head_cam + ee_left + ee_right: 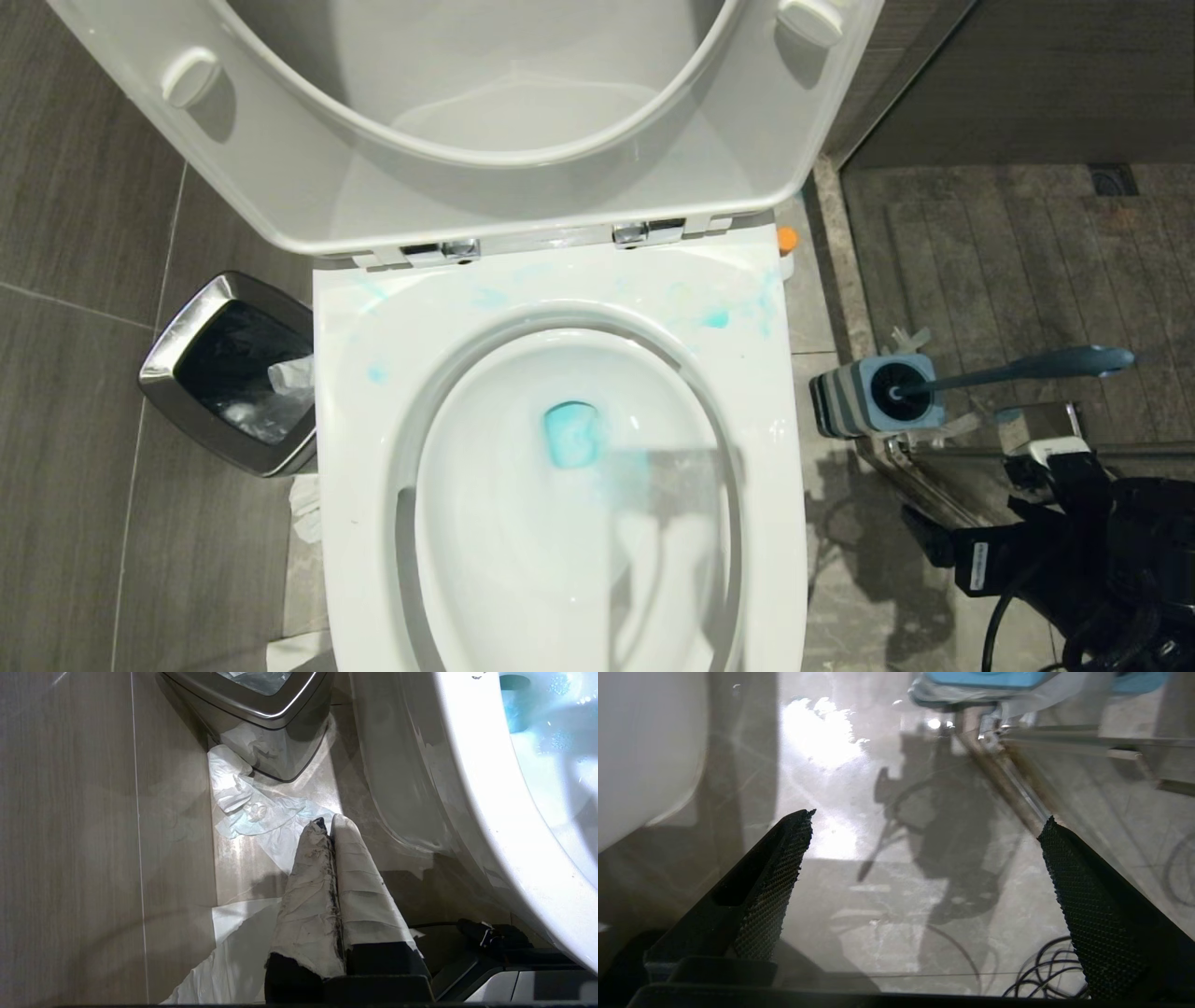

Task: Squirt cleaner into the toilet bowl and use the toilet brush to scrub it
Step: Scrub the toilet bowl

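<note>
The white toilet bowl (355, 420) stands open with its seat and lid up; a teal-blue pool (569, 434) lies in the basin and blue smears mark the back rim. Only the cleaner's orange cap (787, 240) shows, behind the bowl's right rear corner. The toilet brush (1027, 366) leans in its square holder (878, 394) on the floor to the right. My right gripper (924, 821) hangs open and empty over the floor beside the bowl, the holder (980, 679) ahead of it. My left gripper (329, 823), wrapped in white, is shut and empty, low on the bowl's left.
A steel-rimmed waste bin (233, 373) stands left of the bowl, with crumpled paper (252, 807) on the floor by it. A metal shower rail (934, 467) runs in front of the brush holder. Loose cables (1045, 975) lie under my right arm (1046, 551).
</note>
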You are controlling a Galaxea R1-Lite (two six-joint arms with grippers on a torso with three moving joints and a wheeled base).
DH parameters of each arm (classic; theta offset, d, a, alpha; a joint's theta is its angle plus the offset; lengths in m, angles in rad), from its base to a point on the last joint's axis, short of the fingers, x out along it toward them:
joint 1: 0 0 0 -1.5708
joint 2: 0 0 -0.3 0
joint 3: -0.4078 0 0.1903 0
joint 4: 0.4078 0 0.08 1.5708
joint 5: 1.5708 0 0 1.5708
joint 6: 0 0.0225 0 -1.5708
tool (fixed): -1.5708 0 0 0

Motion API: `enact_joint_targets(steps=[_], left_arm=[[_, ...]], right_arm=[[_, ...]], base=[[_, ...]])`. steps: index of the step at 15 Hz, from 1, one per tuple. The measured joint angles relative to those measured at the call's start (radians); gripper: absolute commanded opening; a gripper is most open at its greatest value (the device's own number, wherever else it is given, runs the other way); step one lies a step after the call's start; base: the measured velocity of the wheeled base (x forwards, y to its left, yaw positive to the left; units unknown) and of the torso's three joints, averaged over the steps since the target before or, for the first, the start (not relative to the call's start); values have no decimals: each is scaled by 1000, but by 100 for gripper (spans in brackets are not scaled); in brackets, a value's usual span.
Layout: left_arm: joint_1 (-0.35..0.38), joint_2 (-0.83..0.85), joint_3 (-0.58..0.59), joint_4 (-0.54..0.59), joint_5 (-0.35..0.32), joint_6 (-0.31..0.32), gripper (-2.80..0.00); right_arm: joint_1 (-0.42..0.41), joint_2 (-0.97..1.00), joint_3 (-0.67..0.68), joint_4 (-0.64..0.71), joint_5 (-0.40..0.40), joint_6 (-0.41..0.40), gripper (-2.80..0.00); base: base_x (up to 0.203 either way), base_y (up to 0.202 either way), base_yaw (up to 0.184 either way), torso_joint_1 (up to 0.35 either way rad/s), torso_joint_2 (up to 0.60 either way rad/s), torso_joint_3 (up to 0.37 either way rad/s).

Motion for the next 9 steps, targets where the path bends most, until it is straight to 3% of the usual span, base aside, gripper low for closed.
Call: enact_joint_targets(steps=[9], left_arm=[[0, 0, 0, 0, 0, 0, -280]], right_arm=[[-17, 26, -16, -1, 2, 1, 0]], base=[[0, 0, 0, 0, 0, 0]])
